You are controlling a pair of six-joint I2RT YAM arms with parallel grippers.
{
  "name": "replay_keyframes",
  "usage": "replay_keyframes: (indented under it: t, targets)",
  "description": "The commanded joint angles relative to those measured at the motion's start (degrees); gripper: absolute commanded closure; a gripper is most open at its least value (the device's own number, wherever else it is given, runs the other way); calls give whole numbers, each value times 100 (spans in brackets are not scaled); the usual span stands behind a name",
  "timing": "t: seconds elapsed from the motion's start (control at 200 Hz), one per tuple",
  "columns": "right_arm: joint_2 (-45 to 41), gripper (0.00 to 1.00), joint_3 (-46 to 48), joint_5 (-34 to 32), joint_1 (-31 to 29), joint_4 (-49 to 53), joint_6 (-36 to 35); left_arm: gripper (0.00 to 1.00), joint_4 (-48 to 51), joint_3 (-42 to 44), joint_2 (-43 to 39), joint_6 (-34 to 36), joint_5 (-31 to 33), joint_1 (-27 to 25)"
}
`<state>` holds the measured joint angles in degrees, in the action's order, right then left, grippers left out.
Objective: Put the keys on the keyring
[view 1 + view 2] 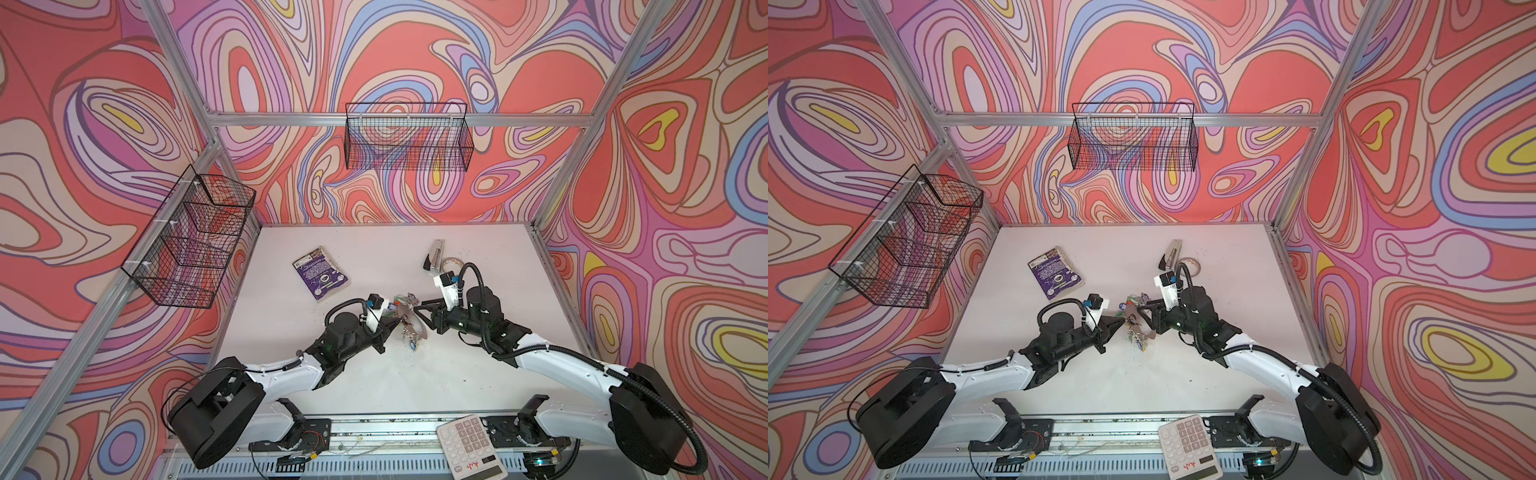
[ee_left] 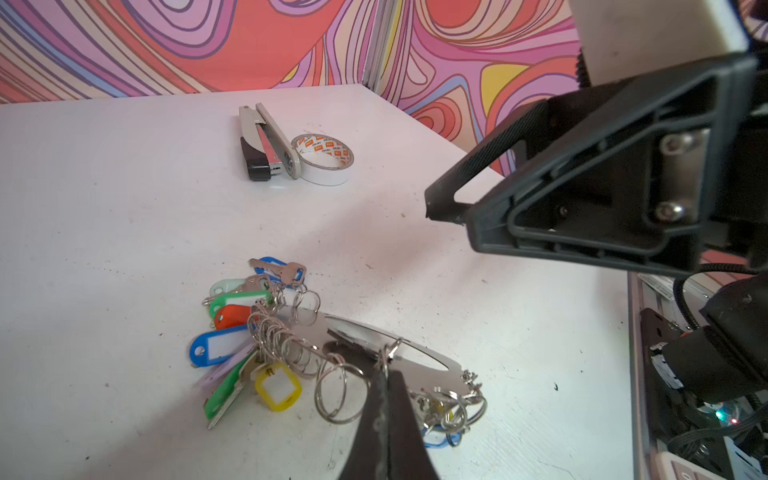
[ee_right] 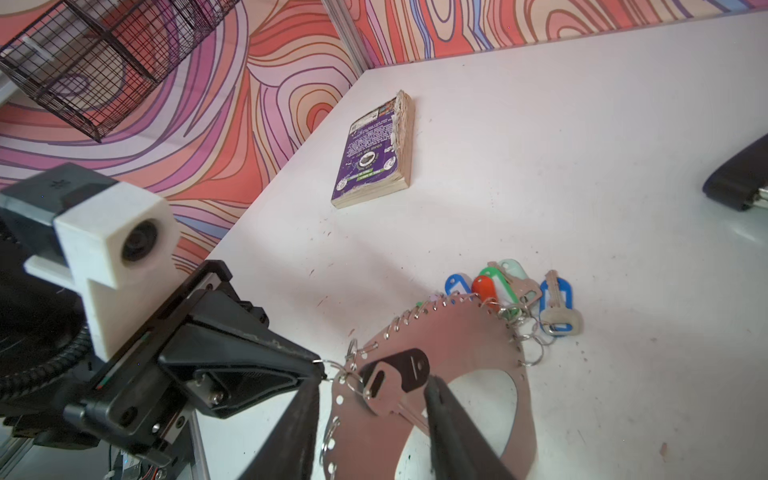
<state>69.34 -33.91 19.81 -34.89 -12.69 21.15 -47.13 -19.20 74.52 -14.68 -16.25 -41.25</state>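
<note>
Top views high, facing down; wrist views close, sharing keyring [image 3: 457,332]

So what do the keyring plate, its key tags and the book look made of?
Keyring plate: thin sheet metal, dull grey, reflecting pink, punched edge holes. Coloured tags: glossy moulded plastic, probably. Book: paper, worn, frayed page edges.

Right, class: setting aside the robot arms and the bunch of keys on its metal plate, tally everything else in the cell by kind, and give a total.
Black wire mesh baskets on the walls: 2
Worn purple paperback book: 1
Grey and black stapler: 1
Whitish roll of tape: 1
White desk calculator: 1
Total: 6
</note>
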Motion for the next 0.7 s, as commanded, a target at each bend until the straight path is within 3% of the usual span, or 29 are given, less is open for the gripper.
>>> replay_keyframes:
  t: [0.0, 0.15, 0.351, 0.546, 0.696]
  targets:
    - [-24, 58, -111, 1, 18, 589, 182, 100, -1647, 148, 247, -44, 134, -83]
    - [18, 65, 13, 175, 9, 591, 355, 100, -2816, 263, 835, -29, 271, -213]
    - [186, 77, 127, 288, -17, 626, 444, 100, -2818, -53, 1302, 279, 421, -460]
    - [203, 82, 337, 265, -17, 535, 557, 100, -2823, -423, 1571, 421, 573, -603]
    - [156, 80, 394, 411, -17, 408, 680, 100, -2827, -673, 1662, 516, 693, -664]
